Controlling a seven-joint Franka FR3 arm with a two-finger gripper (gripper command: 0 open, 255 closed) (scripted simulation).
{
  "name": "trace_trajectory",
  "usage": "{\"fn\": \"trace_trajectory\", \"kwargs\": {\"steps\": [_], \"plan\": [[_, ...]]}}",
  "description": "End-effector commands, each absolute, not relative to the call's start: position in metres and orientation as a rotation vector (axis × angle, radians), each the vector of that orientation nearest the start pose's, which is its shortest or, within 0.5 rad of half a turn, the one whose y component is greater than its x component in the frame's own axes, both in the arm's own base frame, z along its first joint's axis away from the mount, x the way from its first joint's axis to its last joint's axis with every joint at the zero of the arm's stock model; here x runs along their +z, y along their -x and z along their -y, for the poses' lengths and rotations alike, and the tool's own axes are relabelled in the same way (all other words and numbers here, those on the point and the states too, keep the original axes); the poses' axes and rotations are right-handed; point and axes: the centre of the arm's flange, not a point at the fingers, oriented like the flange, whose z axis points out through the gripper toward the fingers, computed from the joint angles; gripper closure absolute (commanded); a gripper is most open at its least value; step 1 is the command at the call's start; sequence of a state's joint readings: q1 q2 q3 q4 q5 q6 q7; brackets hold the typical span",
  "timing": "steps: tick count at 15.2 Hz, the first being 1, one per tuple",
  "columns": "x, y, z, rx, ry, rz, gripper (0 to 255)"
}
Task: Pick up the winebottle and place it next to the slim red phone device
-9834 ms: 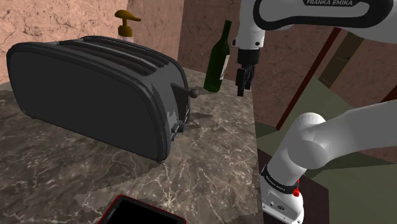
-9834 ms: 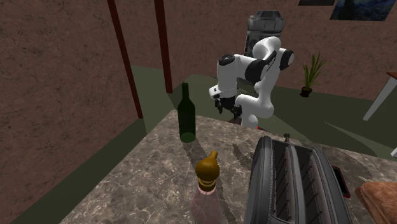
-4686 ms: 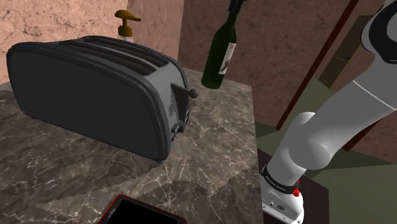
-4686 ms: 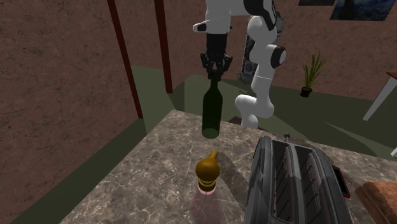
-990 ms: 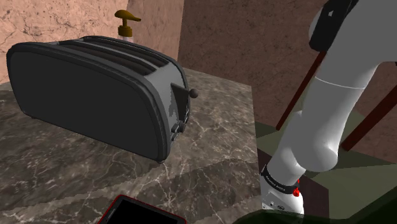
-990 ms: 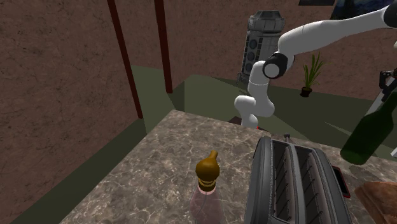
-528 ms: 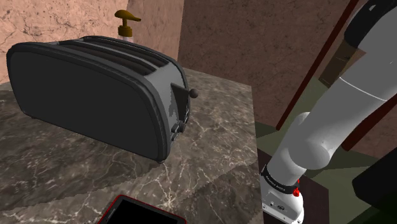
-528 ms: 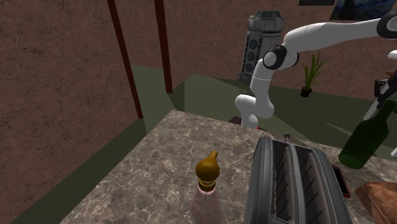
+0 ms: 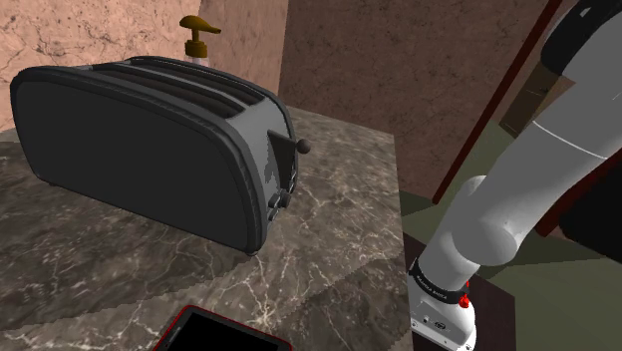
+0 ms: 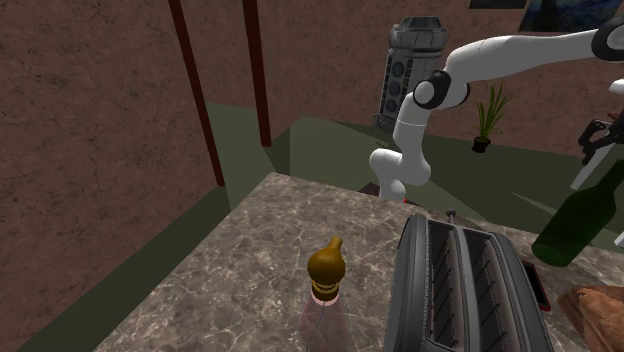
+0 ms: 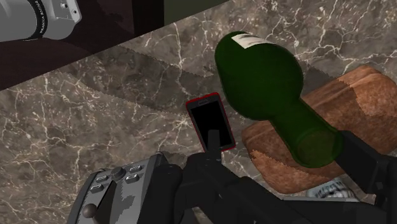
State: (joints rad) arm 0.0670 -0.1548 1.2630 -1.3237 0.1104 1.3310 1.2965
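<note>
Dark green glass forms the smooth, round-shouldered wine bottle (image 11: pixel 261 73), which is seen tilted over the veined marble counter (image 11: pixel 95 121), just beside the slim red-edged phone (image 11: pixel 211 121) and near a crusty brown loaf (image 11: pixel 347 105). The fingers of the black claw (image 10: pixel 598 140) are spread apart, and the bottle's neck is seen just below them, unclasped.

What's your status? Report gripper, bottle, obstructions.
Gripper open. Green bottle tilted, neck between fingers, unclasped, by red phone. Brown loaf close beside bottle; toaster near.
</note>
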Motion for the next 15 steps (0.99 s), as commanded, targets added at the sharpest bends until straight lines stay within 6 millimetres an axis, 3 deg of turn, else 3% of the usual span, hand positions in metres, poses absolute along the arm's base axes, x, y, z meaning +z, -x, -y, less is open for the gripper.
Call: {"fn": "trace_trajectory", "kwargs": {"steps": [1, 3, 7, 15], "plan": [[0.735, -0.051, -0.507, -0.082, 3.099, 0.098, 0], [0.735, -0.051, -0.507, -0.082, 3.099, 0.098, 0], [0.785, -0.048, -0.505, -0.082, 3.099, 0.098, 0], [0.785, -0.048, -0.505, -0.082, 3.099, 0.098, 0]]}}
